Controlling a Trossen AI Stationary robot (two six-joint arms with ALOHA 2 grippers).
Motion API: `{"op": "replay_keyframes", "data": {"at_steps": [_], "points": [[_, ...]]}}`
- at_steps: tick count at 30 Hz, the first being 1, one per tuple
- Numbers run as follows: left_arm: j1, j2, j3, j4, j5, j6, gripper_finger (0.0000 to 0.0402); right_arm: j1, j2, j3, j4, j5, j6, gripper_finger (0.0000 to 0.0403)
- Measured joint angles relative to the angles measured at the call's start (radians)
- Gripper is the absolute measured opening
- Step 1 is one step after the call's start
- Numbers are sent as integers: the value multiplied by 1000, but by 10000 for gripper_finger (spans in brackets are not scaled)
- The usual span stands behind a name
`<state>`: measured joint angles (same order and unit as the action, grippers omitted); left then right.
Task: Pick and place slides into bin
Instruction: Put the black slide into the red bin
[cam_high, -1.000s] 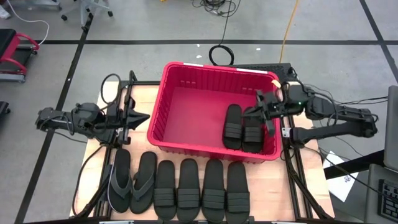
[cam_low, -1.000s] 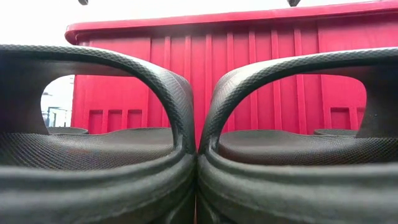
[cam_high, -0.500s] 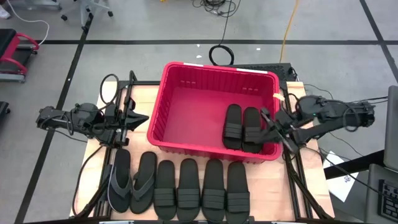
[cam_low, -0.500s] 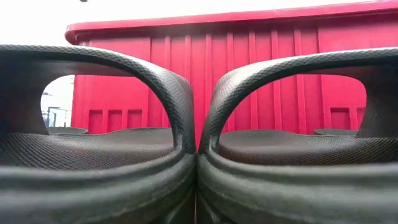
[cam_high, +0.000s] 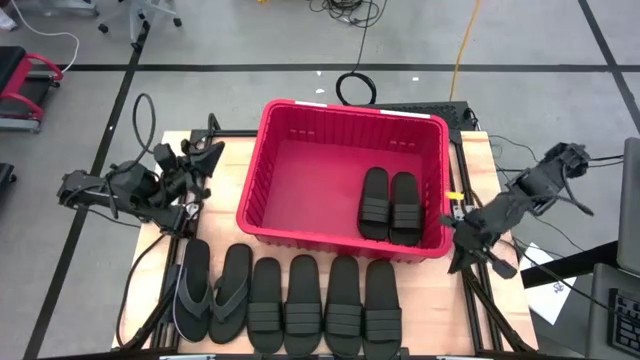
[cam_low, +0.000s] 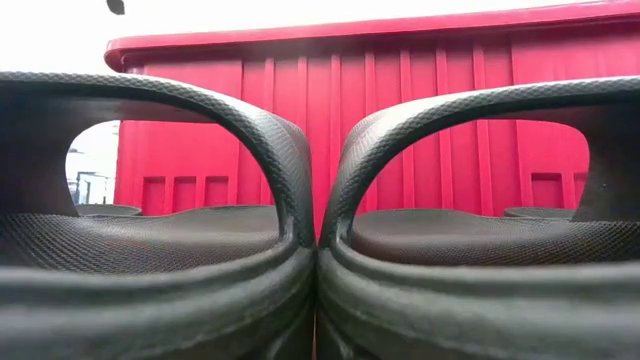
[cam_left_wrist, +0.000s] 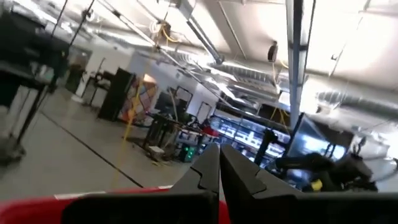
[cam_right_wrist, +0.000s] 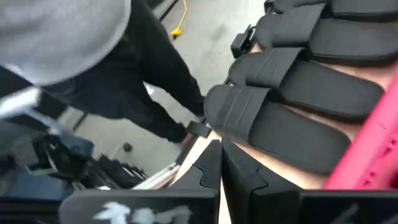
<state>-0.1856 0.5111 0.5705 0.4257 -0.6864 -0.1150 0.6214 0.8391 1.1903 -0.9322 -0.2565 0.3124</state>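
Note:
The red bin stands mid-table with two black slides lying flat on its floor by the right wall. Several more slides lie in a row along the near edge, with two thin flip-flops at the row's left end. My left gripper is shut and empty, left of the bin, tipped upward; its wrist view shows the shut fingers against the ceiling. My right gripper is shut and empty, just outside the bin's near right corner, slanting down toward the row.
The low view is filled by two slides with the bin's wall behind them. A person in dark trousers stands beyond the table's near edge. Black frame rails and cables run along both table sides.
My right gripper, staying shut, has swung from above the two slides in the bin out over the right wall toward the table's right and near edges, tipping downward. My left gripper has stayed left of the bin but tipped upward and turned, still shut. No slide has moved.

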Motion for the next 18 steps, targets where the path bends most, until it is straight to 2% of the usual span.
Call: {"op": "replay_keyframes", "data": {"at_steps": [4, 7, 11, 15, 18], "points": [[-1, 2, 0, 5, 2, -69, 7, 104, 36, -6, 72, 71, -54, 0], [-3, 12, 0, 41, 4, -64, 2, 168, 50, -6, 144, 165, -67, 0], [-20, 32, 0, 100, 4, 29, 4, 248, 22, -61, 330, 375, -83, 0], [-41, 32, 0, 109, 16, 81, 3, 343, -10, -202, 470, 584, -37, 0], [-59, 18, 0, 109, 34, 88, 9, 372, 45, -271, 594, 657, -26, 0]]}}
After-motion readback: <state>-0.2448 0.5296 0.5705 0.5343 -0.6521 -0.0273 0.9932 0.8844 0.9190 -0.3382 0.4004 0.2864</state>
